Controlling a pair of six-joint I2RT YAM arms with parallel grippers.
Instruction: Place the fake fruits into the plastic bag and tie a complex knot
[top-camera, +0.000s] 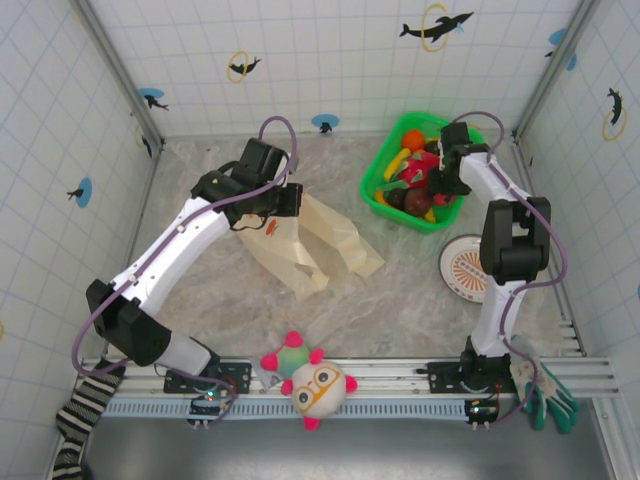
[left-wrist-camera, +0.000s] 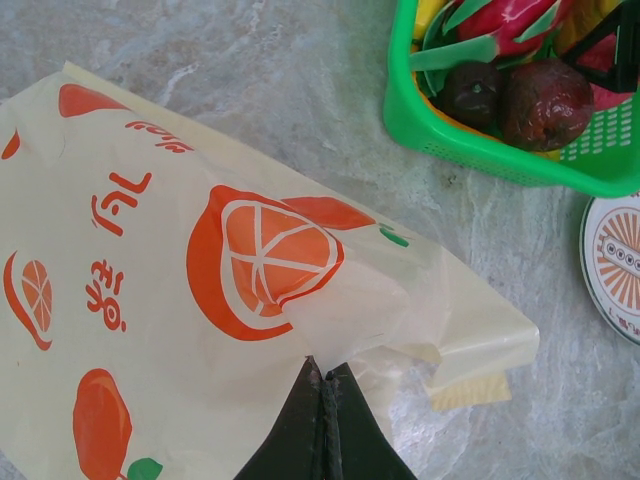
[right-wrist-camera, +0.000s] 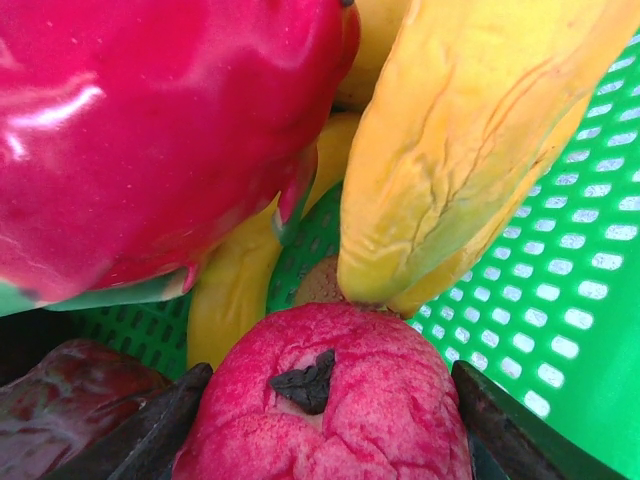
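The plastic bag (top-camera: 320, 240) hangs from my left gripper over the marble table, cream with orange fruit prints (left-wrist-camera: 200, 300). My left gripper (left-wrist-camera: 322, 365) is shut on a fold of the bag's edge, over the bag's upper part (top-camera: 283, 205). The fake fruits sit in a green basket (top-camera: 385, 150). My right gripper (top-camera: 437, 190) is down inside it, with a finger against each side of a pink-red fruit (right-wrist-camera: 380, 430). Beside it lie a glossy red dragon fruit (right-wrist-camera: 150, 130), a yellow fruit (right-wrist-camera: 470, 130) and a dark maroon fruit (left-wrist-camera: 545, 100).
A white round disc (top-camera: 462, 268) lies just in front of the basket, close to the right arm. A plush toy with glasses (top-camera: 312, 380) sits at the near rail. A striped sock (top-camera: 80, 410) hangs at the front left. Tiled walls enclose the table.
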